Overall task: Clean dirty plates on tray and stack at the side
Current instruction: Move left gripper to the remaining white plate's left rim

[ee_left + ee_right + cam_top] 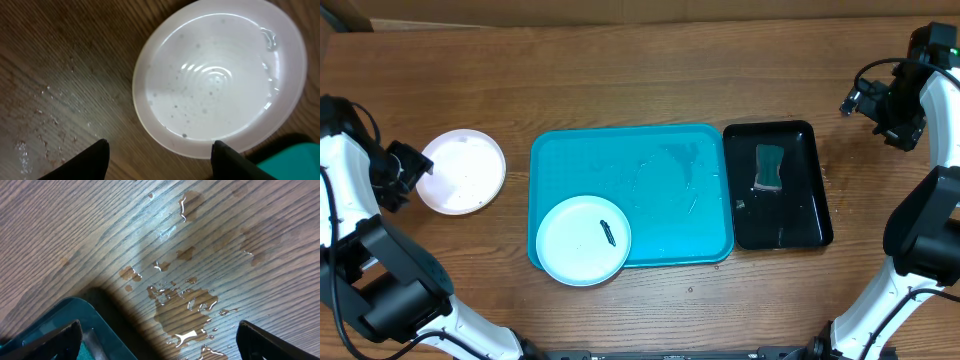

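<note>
Smeared plate (584,240) sits on turquoise tray (670,190); second plate (463,171) lies alongside.

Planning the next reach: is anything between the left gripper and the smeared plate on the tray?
Yes. The plate on the table lies right beside the open left gripper, on the line to the smeared plate at the blue tray's near-left corner. The tray's raised rim is also crossed. Nothing else visible.

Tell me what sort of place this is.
Probably a robot test bench staged for dishwashing, not a kitchen: a wooden table with a turquoise tray holding a smeared plate, a black tray with a sponge, spilled water on the wood, and no sink in view.
</note>
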Controlling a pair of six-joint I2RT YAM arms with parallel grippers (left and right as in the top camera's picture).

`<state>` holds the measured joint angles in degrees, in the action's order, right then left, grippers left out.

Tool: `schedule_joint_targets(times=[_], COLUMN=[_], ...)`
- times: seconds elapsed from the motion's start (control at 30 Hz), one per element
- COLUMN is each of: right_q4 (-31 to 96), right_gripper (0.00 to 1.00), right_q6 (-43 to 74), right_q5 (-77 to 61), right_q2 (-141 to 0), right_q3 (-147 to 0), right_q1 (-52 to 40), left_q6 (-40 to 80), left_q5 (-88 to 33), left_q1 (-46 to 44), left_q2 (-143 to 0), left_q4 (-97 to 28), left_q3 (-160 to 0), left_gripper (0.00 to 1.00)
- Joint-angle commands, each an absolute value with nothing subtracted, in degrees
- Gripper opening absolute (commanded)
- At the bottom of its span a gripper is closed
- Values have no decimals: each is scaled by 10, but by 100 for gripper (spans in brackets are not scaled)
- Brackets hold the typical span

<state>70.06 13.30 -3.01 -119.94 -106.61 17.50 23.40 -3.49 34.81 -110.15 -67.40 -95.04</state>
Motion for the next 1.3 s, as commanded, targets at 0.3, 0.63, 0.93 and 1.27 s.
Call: schedule_joint_targets(times=[0.3, 0.63, 0.93, 1.27], right_q4=[698, 698, 698, 698], right_gripper=[100, 100, 100, 100], right_q6=[136, 135, 135, 136], right_q5=[-31, -31, -31, -31], right_q2=[-1185, -1185, -1185, -1185], right_q3=[-1076, -1076, -1076, -1076], right_q1=[176, 176, 176, 176], left_q6=[122, 130, 187, 300], left_q5=[-144, -75, -71, -71], left_q1=[260, 72, -5, -3], left_q2=[-1020, -929, -781, -749], left_q4=[-829, -825, -745, -663], left_q3=[-1001, -838, -623, -482], left_gripper=[63, 63, 63, 68])
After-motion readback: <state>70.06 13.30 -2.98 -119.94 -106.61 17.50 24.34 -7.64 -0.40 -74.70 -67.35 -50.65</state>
